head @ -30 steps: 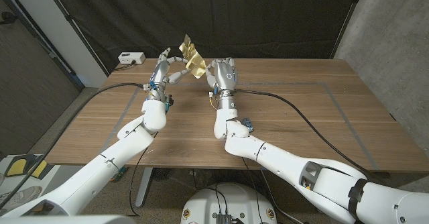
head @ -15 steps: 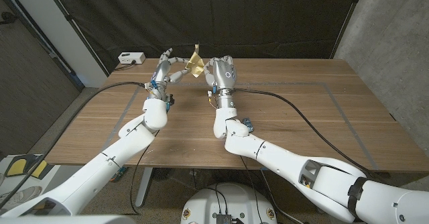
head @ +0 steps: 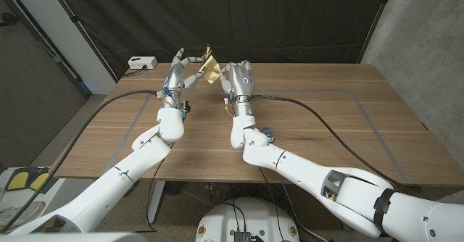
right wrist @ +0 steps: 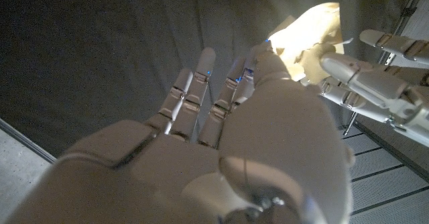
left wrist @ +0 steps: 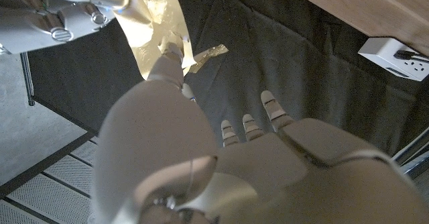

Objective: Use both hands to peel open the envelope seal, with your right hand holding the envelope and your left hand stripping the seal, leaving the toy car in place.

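Envelope (head: pixel 209 69) sits about as high as a second ago — gold, crumpled, above the table's (head: pixel 348 133) far edge, pinched between left robot hand (head: pixel 180 74) and right robot hand (head: pixel 238 80).

- The envelope (head: pixel 209 67) is small in the head view; its seal cannot be made out there.
- In the right wrist view the right hand (right wrist: pixel 221 150) covers the lower part of the envelope (right wrist: pixel 310 29).
- In the left wrist view the envelope (left wrist: pixel 157 19) is cut off by the picture's edge.
- Whether the peeled strip (left wrist: pixel 208 51) is the seal cannot be told.
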`<action>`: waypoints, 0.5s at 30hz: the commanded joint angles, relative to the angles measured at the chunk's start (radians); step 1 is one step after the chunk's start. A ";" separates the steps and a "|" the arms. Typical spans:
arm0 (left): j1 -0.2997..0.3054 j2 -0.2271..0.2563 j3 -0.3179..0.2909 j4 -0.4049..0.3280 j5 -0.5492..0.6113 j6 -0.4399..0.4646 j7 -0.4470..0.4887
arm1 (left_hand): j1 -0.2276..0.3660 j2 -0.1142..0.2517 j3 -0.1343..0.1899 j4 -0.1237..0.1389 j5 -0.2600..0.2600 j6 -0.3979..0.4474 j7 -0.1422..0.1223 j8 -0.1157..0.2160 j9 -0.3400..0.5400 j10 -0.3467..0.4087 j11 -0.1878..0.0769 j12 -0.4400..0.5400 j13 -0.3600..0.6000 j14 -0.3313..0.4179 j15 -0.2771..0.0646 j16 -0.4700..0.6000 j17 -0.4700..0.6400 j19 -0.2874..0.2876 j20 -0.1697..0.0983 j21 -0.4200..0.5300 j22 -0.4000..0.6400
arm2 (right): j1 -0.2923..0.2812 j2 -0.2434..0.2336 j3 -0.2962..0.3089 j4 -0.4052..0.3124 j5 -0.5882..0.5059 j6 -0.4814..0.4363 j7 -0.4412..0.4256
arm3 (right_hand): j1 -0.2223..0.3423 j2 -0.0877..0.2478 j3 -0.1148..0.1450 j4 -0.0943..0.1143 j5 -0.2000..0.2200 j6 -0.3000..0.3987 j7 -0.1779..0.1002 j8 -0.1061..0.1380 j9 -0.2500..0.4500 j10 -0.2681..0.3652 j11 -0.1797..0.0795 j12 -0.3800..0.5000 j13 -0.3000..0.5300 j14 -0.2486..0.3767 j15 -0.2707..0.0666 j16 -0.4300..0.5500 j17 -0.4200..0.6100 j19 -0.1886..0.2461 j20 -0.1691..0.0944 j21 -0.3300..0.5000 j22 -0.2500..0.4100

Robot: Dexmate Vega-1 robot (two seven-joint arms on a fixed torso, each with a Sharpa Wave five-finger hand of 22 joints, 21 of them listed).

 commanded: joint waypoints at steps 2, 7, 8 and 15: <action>0.013 -0.013 -0.010 -0.003 0.032 -0.008 0.048 | -0.021 0.002 -0.018 0.009 0.009 0.046 -0.001 0.042 0.031 0.003 -0.005 0.013 0.006 -0.009 0.003 0.004 0.004 -0.007 0.005 -0.006 0.004 | 0.023 0.019 -0.006 0.050 0.024 0.023 -0.004 | 0.000 0.000 0.009 0.001 -0.003 0.062 0.027 0.034 0.087 0.009 -0.001 0.007 0.006 0.009 -0.178 0.006 0.006 -0.005 -0.011 0.012 0.005; 0.012 -0.007 -0.013 -0.013 0.029 0.015 0.028 | -0.015 0.000 -0.038 0.005 0.008 0.267 0.002 0.183 0.095 0.054 -0.037 0.033 0.007 0.002 -0.012 0.007 0.001 0.008 -0.010 -0.006 0.006 | 0.029 0.024 -0.006 0.063 0.031 0.040 -0.014 | -0.001 -0.002 0.012 0.001 -0.004 0.063 0.026 0.035 0.088 0.010 -0.001 0.008 0.007 0.010 -0.178 0.006 0.009 -0.006 -0.011 0.016 0.004; 0.011 -0.006 -0.012 -0.015 0.032 0.022 0.027 | -0.015 0.000 -0.039 0.005 0.008 0.286 0.006 0.195 0.099 0.054 -0.035 0.032 0.007 0.002 -0.012 0.007 0.001 0.008 -0.012 -0.006 0.006 | 0.030 0.026 -0.006 0.066 0.033 0.043 -0.016 | -0.001 -0.002 0.012 0.001 -0.004 0.062 0.027 0.035 0.088 0.011 -0.001 0.008 0.007 0.011 -0.178 0.006 0.009 -0.005 -0.011 0.017 0.004; 0.006 -0.007 -0.004 -0.021 0.054 0.074 0.031 | -0.026 -0.016 -0.055 0.008 0.003 0.315 0.025 0.223 0.115 0.063 -0.037 0.033 0.006 -0.008 -0.019 0.004 0.002 0.004 -0.030 -0.007 0.009 | 0.037 0.024 -0.006 0.081 0.042 0.082 -0.033 | -0.002 -0.002 0.015 0.002 -0.004 0.061 0.027 0.035 0.089 0.013 -0.001 0.009 0.008 0.013 -0.178 0.006 0.012 -0.003 -0.009 0.023 0.004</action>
